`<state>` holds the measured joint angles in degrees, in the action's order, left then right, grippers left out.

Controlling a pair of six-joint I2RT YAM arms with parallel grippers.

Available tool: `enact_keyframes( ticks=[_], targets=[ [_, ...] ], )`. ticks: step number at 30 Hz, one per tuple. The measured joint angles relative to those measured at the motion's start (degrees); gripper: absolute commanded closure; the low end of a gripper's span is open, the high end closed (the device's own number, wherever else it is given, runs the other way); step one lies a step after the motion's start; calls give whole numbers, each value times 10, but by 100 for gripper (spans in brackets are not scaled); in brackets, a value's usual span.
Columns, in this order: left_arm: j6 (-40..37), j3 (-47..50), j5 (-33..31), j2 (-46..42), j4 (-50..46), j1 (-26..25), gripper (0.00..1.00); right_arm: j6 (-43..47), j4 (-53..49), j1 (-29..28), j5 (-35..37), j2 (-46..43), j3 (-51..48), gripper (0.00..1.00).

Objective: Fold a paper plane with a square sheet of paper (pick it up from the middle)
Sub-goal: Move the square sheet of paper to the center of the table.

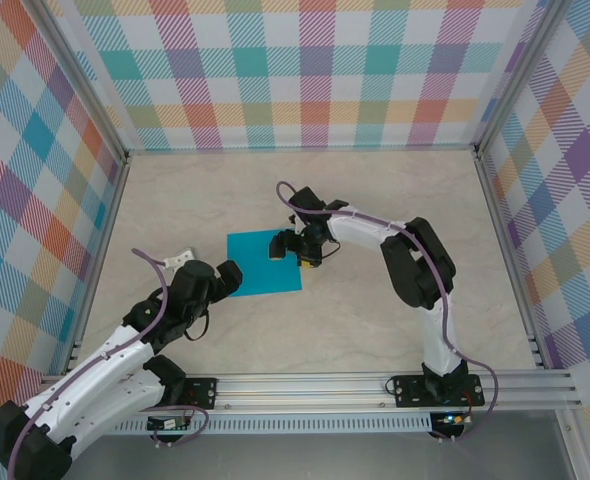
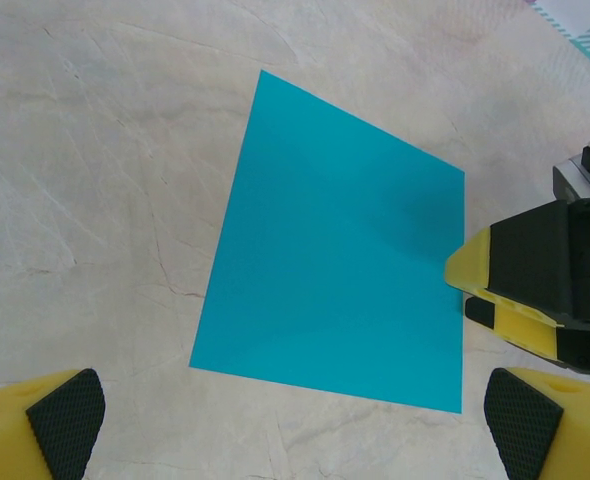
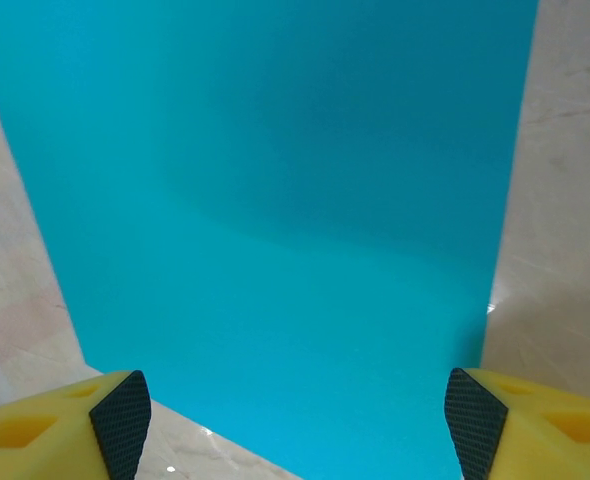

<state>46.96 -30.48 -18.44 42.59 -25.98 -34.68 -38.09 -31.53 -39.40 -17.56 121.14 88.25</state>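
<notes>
The square sheet of paper (image 1: 258, 266) is teal-blue and lies flat on the pale marbled table. My right gripper (image 1: 301, 251) hangs low over the sheet's right edge with its jaws wide open and nothing held. In the right wrist view the sheet (image 3: 285, 220) spreads out below the right gripper (image 3: 295, 425), clearly wider than the gap between its black pads. My left gripper (image 1: 231, 277) is open just short of the sheet's near left corner. The left wrist view shows the sheet (image 2: 345, 260) ahead of the left gripper (image 2: 295, 425), with the right gripper (image 2: 473, 290) at its right edge.
Plaid-patterned walls (image 1: 315, 70) with metal frame posts close in the table on three sides. An aluminium rail (image 1: 375, 385) carrying both arm bases runs along the near edge. Bare table (image 1: 395, 190) lies around the sheet.
</notes>
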Motion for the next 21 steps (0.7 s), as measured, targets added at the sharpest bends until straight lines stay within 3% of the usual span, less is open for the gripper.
enact_keyframes(
  ticks=[12,21],
  targets=[
    [-9,0,30,43,10,0,0,25,-23,-2,34,-7,-4,21],
    [-19,0,41,50,10,0,0,25,-29,-3,7,-2,52,22]
  ],
)
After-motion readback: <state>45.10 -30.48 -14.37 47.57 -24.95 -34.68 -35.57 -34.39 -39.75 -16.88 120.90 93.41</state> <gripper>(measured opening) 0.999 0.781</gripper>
